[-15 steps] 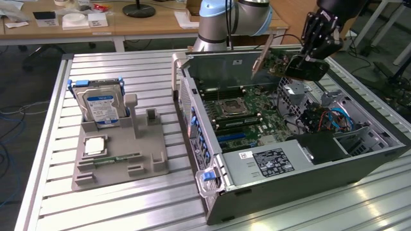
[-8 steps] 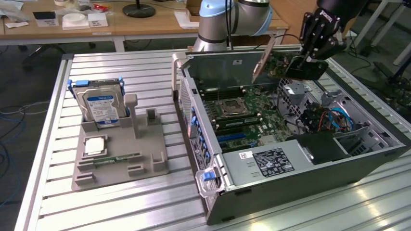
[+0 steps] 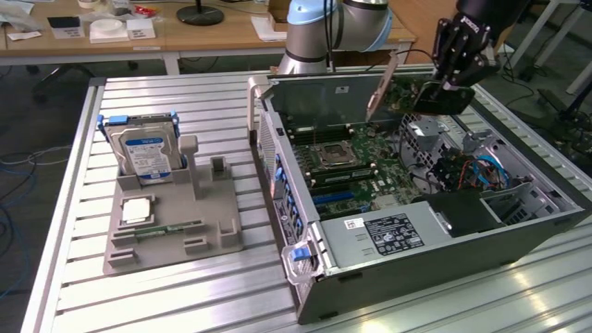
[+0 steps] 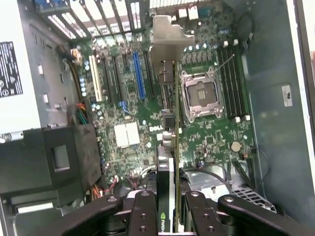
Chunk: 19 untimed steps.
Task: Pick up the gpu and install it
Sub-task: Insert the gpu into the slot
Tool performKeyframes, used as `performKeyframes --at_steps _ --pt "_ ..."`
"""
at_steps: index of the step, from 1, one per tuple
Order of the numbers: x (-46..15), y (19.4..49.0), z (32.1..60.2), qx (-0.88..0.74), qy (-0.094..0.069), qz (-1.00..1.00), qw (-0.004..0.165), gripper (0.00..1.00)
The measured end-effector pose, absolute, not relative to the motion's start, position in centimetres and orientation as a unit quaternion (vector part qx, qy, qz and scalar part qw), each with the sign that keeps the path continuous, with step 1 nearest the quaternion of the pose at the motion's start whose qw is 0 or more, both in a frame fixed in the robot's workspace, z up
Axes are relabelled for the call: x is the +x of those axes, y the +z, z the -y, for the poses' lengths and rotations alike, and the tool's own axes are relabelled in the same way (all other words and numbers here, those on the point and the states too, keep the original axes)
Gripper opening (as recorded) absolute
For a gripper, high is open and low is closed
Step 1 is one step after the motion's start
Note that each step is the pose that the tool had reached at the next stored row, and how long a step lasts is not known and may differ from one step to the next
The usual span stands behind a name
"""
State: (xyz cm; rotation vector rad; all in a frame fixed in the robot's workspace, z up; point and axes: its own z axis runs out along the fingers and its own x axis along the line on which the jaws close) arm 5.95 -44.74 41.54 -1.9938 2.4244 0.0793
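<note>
My gripper (image 3: 442, 96) is shut on the gpu (image 3: 400, 87) and holds it in the air over the far end of the open computer case (image 3: 434, 277). The card's silver bracket (image 3: 381, 87) points towards the exterior view's left and slants down towards the motherboard (image 3: 356, 173). In the wrist view the gpu (image 4: 175, 147) appears edge-on between my fingers (image 4: 145, 214), with its bracket (image 4: 170, 37) at the far end, above the board beside the CPU socket (image 4: 202, 93). The blue expansion slot (image 4: 139, 76) lies a little to one side of the card's edge.
A grey fixture (image 3: 171, 222) at the exterior view's left holds an upright hard drive (image 3: 143, 149) and a green memory stick (image 3: 171, 227). Inside the case are the power supply (image 3: 389, 232), a black shroud (image 4: 49, 157) and coloured cables (image 3: 472, 173). The arm's base (image 3: 324, 28) stands behind the case.
</note>
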Motion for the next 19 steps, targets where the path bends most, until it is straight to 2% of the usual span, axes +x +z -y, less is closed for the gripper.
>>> performKeyframes --at_steps 11,19 --pt "5.56 41.05 44.73 -0.647 0.013 -0.762 0.023 0.27" --pt "5.56 41.04 44.74 -0.651 0.013 -0.759 0.023 0.27"
